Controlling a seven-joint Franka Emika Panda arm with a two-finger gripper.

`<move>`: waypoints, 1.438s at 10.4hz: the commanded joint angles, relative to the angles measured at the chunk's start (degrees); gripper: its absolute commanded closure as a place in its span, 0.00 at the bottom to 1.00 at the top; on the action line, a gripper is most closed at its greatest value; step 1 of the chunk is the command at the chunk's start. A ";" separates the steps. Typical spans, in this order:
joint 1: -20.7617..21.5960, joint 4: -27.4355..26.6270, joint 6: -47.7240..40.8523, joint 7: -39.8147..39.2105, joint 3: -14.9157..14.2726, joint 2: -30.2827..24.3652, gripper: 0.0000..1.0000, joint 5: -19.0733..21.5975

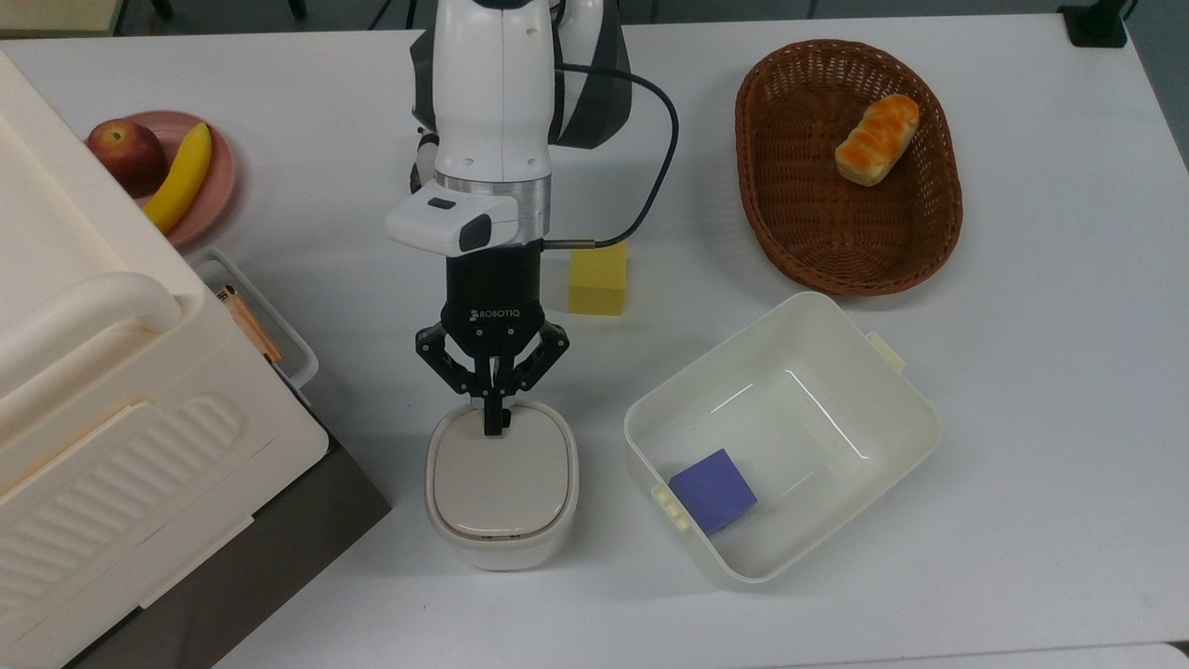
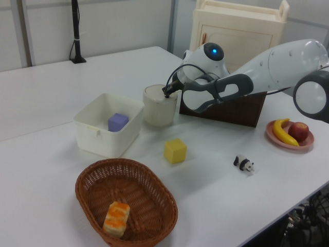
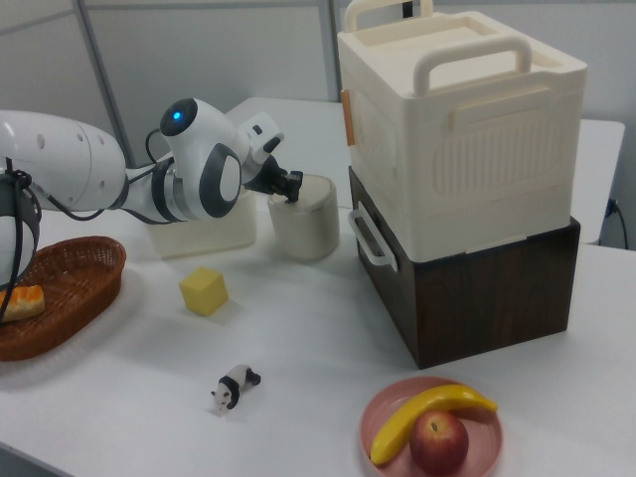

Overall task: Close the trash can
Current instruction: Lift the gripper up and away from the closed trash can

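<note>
Trash can (image 1: 503, 483) on white tabletop (image 1: 1022, 372), lid flat and seated on the rim, looks closed. In the top view it sits between the big cream ribbed box (image 1: 102, 372) at the top view's left and the lidless white tub (image 1: 892, 437) at the top view's right, near both, touching neither. End effector (image 1: 494, 426) points down at the lid edge nearest the arm, fingers clenched together, gripping nothing; tips at or just over the lid, contact not clear. Left view: end effector (image 2: 165, 93) at top rim of trash can (image 2: 158, 107). Right view: end effector (image 3: 291, 186) over trash can (image 3: 308, 219), just beside the cream box stacked on a dark brown cabinet (image 3: 477, 288).

Purple cube (image 1: 713, 490) inside the tub, in the corner by the side tab. Yellow block (image 1: 597, 278) on the tabletop just beside the arm's wrist. Brown wicker basket (image 1: 790, 223) holds a bread roll (image 1: 877, 138). Pink plate (image 1: 212, 186) carries an apple (image 1: 126, 152) and a banana (image 1: 181, 177). Small panda figure (image 3: 235, 386) on the tabletop in the right view, near the yellow block.
</note>
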 commanded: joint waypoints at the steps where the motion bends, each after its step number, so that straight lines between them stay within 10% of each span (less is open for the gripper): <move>1: -0.06 -2.38 0.44 -0.29 0.28 0.77 1.00 -1.48; 8: -1.21 -1.85 -13.19 8.49 2.03 -15.56 0.92 -0.42; 9: -0.16 -1.68 -21.44 8.50 2.12 -17.76 0.84 -0.16; 11: 2.83 -0.89 -38.23 7.97 2.12 -21.98 0.00 5.35; 15: 6.79 1.73 -66.99 8.32 2.21 -26.74 0.00 6.00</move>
